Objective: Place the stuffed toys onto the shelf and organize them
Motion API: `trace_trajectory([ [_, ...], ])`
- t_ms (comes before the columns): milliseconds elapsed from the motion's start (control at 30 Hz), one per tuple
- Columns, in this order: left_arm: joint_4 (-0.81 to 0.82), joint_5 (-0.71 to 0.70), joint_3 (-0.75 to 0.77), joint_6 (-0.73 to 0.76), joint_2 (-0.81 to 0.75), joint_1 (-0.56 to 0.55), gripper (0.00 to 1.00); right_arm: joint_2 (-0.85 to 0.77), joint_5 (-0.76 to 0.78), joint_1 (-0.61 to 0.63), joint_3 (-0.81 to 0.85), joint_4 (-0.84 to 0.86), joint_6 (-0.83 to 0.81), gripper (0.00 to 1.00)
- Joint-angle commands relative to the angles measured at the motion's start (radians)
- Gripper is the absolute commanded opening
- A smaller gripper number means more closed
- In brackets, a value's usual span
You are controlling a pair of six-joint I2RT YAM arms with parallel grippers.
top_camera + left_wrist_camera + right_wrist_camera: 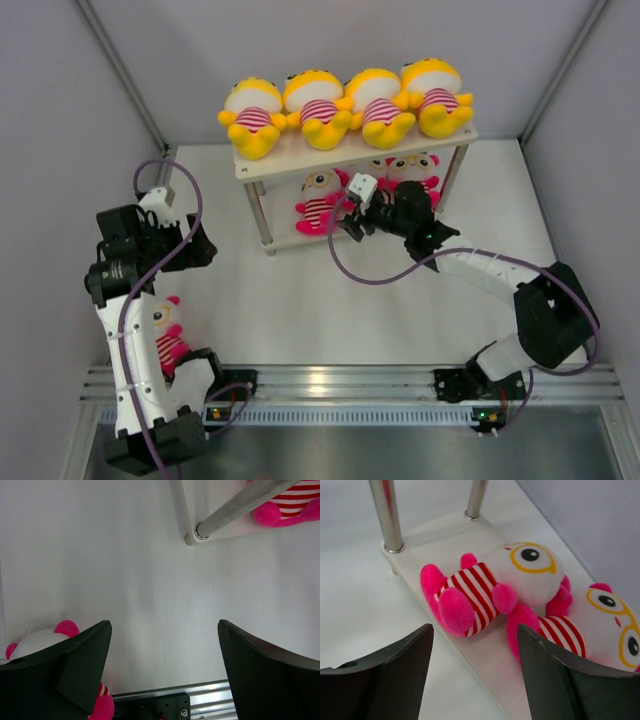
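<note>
The shelf (300,161) stands at the back centre. Four yellow stuffed toys (342,108) lie in a row on its top board. On the lower board (440,535) lies a pink stuffed toy (318,203), with more pink ones (412,168) to its right, partly hidden by my arm. My right gripper (352,225) is open and empty just in front of the lower board, between two pink toys (485,587) (600,625). Another pink toy (168,335) lies on the table by the left arm's base. My left gripper (195,245) is open and empty above the table; that toy (40,640) shows behind its left finger.
The shelf's front left metal leg (235,510) and a shelved pink toy (285,510) show at the top right of the left wrist view. Grey walls close in the table on three sides. An aluminium rail (330,380) runs along the near edge.
</note>
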Motion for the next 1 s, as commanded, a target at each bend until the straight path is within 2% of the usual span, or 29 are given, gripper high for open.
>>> trace_trajectory([
  [0, 0.039, 0.015, -0.002, 0.007, -0.009, 0.000, 0.93, -0.080, 0.154, -0.012, -0.029, 0.074, 0.174, 0.68],
  [167, 0.040, 0.007, -0.005, 0.011, -0.013, 0.000, 0.93, -0.059, 0.435, -0.018, -0.045, 0.114, 0.346, 0.67],
  [300, 0.037, 0.006, -0.008, 0.014, -0.020, 0.000, 0.93, 0.001, 0.517, -0.037, -0.002, 0.113, 0.481, 0.66],
  [467, 0.039, 0.001, -0.012, 0.023, -0.030, 0.000, 0.93, 0.059, 0.641, -0.046, 0.024, 0.130, 0.547, 0.64],
  [633, 0.037, 0.003, -0.017, 0.025, -0.029, 0.000, 0.93, 0.093, 0.686, -0.046, 0.057, 0.111, 0.549, 0.62],
  [800, 0.040, 0.007, -0.026, 0.025, -0.027, 0.000, 0.93, 0.065, 0.670, -0.046, -0.057, 0.250, 0.584, 0.61],
  [867, 0.039, 0.012, -0.026, 0.022, -0.024, 0.000, 0.93, 0.074, 0.664, -0.046, -0.062, 0.298, 0.595, 0.61],
  [967, 0.039, 0.012, -0.025, 0.022, -0.027, 0.000, 0.93, 0.111, 0.681, -0.046, -0.025, 0.285, 0.599, 0.60],
])
